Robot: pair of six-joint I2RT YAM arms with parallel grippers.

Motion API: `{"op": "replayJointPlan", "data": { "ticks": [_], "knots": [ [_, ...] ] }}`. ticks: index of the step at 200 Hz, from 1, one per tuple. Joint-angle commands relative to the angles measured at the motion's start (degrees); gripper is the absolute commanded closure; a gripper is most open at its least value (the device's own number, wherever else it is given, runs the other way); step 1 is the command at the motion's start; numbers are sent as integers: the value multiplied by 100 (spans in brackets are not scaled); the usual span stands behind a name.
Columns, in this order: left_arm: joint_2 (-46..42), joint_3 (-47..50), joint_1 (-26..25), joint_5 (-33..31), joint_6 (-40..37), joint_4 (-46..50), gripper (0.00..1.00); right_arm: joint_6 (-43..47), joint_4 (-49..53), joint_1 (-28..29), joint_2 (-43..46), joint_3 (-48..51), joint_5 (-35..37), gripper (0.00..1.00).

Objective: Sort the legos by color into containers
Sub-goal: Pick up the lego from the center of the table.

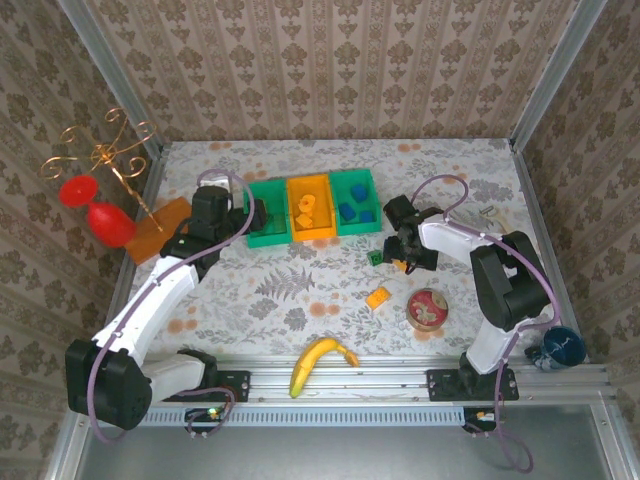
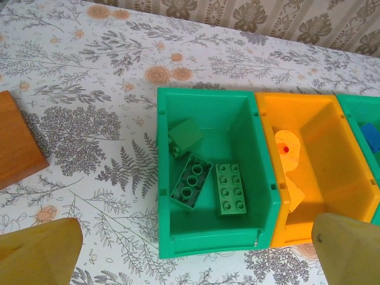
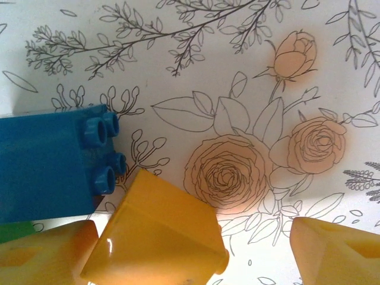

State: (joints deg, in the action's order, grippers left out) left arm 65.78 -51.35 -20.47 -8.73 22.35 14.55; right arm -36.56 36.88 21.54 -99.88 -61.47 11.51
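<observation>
Three joined bins stand in a row: a green bin (image 1: 268, 222), an orange bin (image 1: 312, 210) and another green bin (image 1: 356, 200). My left gripper (image 2: 196, 256) hangs open and empty over the first green bin (image 2: 208, 246), which holds three green legos (image 2: 230, 189). Yellow pieces (image 2: 288, 155) lie in the orange bin (image 2: 332, 160). My right gripper (image 3: 190, 256) is open low over the table. A yellow lego (image 3: 157, 237) lies between its fingers, against the left finger (image 3: 44, 255). A blue lego (image 3: 53, 160) lies just beyond. A green lego (image 1: 374, 257) and an orange lego (image 1: 378, 297) lie loose on the table.
A round red-rimmed tin (image 1: 428, 309) sits near the right arm, and a banana (image 1: 318, 362) lies at the front rail. A flat orange board (image 1: 160, 228) lies left of the bins beside a wire stand with red glasses (image 1: 100, 205). Blue legos (image 1: 352, 208) lie in the right green bin.
</observation>
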Motion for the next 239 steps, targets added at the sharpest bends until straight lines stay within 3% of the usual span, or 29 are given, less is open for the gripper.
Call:
{"op": "replayJointPlan", "data": {
  "ticks": [1, 40, 92, 239],
  "knots": [
    [-21, 75, 61, 114, 120, -54, 0, -184, 142, 26, -70, -88, 360, 17],
    [-12, 95, 61, 154, 146, -118, 0, -194, 143, 26, 94, 37, 245, 22],
    [14, 65, 61, 209, 165, -138, 0, -273, 92, 26, 95, 83, 141, 37],
    [67, 63, 78, 239, 199, -189, 0, -308, -715, 26, -94, 149, -661, 36]
  ]
}}
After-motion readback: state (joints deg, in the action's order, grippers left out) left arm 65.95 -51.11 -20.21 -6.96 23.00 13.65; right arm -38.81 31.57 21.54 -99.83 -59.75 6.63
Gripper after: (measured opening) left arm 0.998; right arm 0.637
